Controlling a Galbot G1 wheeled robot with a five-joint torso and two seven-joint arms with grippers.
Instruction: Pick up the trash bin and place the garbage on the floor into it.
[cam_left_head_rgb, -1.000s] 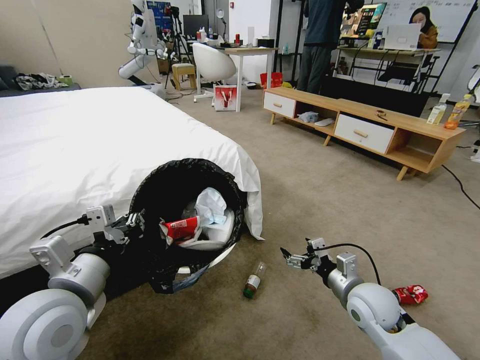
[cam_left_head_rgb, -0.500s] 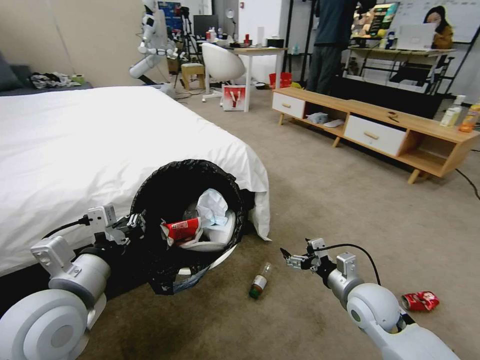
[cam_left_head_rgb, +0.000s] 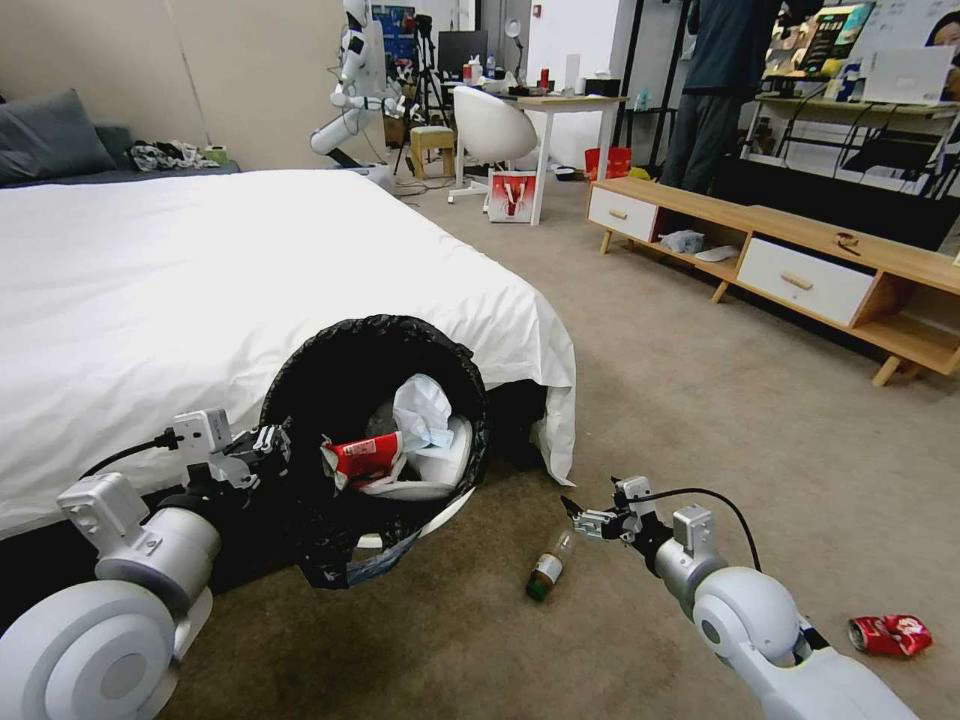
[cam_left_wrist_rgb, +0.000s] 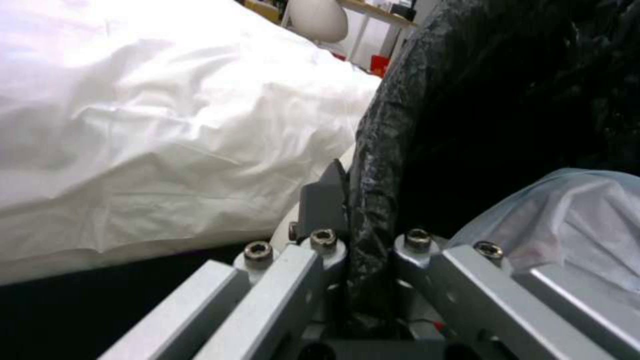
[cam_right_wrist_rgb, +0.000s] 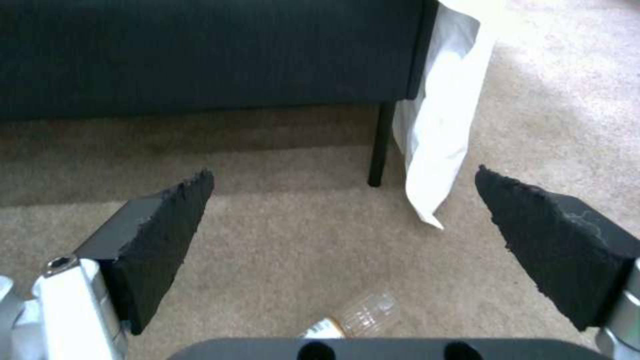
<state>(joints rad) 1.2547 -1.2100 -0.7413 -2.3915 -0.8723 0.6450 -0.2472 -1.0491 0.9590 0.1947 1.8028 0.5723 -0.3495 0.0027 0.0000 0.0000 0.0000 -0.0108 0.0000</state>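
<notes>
Bottle (cam_left_head_rgb: 549, 566) lies on its side on the floor (cam_left_head_rgb: 700, 420), just beside the wide-open, empty right claw (cam_left_head_rgb: 580, 519). It looks light, smooth and apt to roll, so gripping across the middle of its body seems safest. The left claw (cam_left_head_rgb: 268, 447) is clamped on the bag-lined rim of the trash bin (cam_left_head_rgb: 340, 360), held tipped beside the bed (cam_left_head_rgb: 200, 260). A crushed can (cam_left_head_rgb: 890, 634) lies well apart, probably light and easy to pinch

Black bin liner (cam_left_head_rgb: 345, 370); red can (cam_left_head_rgb: 889, 634); beige carpet (cam_left_head_rgb: 700, 400).
</notes>
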